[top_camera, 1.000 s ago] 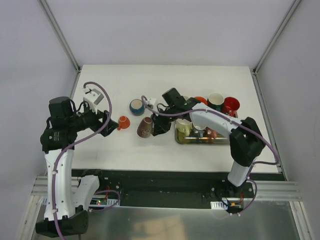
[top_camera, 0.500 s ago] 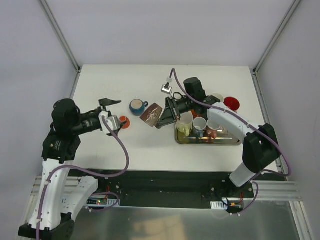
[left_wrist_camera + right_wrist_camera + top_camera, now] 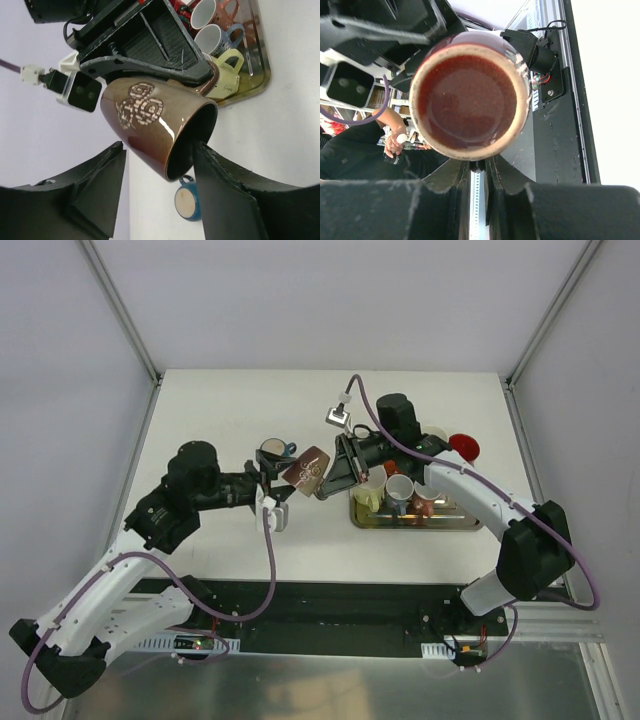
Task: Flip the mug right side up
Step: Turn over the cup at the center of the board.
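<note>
Scene: a white worktop [image 3: 220,400] seen from above, with two robot arms reaching in from its near edge and meeting over the middle.

Mug: a glossy brown mug [image 3: 307,469] with a pale swirl pattern on its side. It is held in the air above the middle of the worktop, just left of the tray. It is tipped onto its side, with its dark mouth turned partly toward the left gripper.

Right gripper: the right gripper [image 3: 328,474] is clamped tight on the mug at the handle side, and its black fingers lie along the mug's wall. In the right wrist view, one round end of the mug fills the space just past the closed fingers.

Left gripper: the left gripper [image 3: 277,478] is partly open, with one finger on each side of the mug. A gap shows at each finger, and it grips nothing.

Tray: a metal tray [image 3: 410,525] sits toward the right side of the worktop. It holds a pale yellow mug [image 3: 368,495], a light blue mug [image 3: 400,488] and a pinkish mug [image 3: 425,500], all upright.

Other cups: a blue mug [image 3: 272,448] stands on the worktop just behind the left gripper. A red cup [image 3: 462,447] stands behind the tray, near the right edge.
</note>
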Robot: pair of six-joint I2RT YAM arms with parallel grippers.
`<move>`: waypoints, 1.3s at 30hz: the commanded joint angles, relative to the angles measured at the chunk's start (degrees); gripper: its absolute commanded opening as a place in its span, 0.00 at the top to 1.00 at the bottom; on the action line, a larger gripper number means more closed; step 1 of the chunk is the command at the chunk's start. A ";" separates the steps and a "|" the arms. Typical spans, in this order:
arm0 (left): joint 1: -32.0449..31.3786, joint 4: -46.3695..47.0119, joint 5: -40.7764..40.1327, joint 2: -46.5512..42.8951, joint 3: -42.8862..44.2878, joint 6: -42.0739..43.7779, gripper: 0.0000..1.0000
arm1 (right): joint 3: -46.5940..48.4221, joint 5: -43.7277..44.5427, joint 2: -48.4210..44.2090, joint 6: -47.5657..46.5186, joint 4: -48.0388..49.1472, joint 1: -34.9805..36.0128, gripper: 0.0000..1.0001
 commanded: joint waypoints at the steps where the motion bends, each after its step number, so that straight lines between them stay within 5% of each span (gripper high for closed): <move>1: -4.78 10.25 -7.12 1.55 -1.75 4.29 0.48 | -0.74 -2.76 -3.04 0.55 2.88 -0.02 1.00; 6: -8.30 13.15 -10.38 3.40 -2.28 4.03 0.84 | -1.70 -1.62 -3.39 -0.07 2.88 -0.03 1.00; 8: -8.83 13.94 -10.73 3.92 -2.72 3.15 1.00 | -1.97 -0.22 -3.48 -1.29 0.79 -0.29 0.84; 11: -9.18 14.12 -12.13 4.19 -2.98 -0.18 1.00 | -2.32 3.29 -4.01 -3.22 -0.81 -1.25 0.52; 15: -9.18 7.74 -17.75 4.19 -0.27 -7.64 1.00 | -2.76 6.55 -5.85 -6.47 -3.70 -4.41 0.39; 23: -9.00 -18.54 -30.33 8.05 7.38 -32.15 1.00 | -2.93 28.68 -16.03 -40.80 -24.45 -6.88 0.37; 31: -8.48 -24.63 -28.84 10.51 5.98 -45.18 1.00 | -11.28 40.21 -30.71 -58.40 -26.12 -1.80 0.38; 39: -3.48 -29.82 -24.27 24.92 13.18 -59.06 1.00 | -8.39 42.07 -30.20 -71.59 -35.35 4.54 0.42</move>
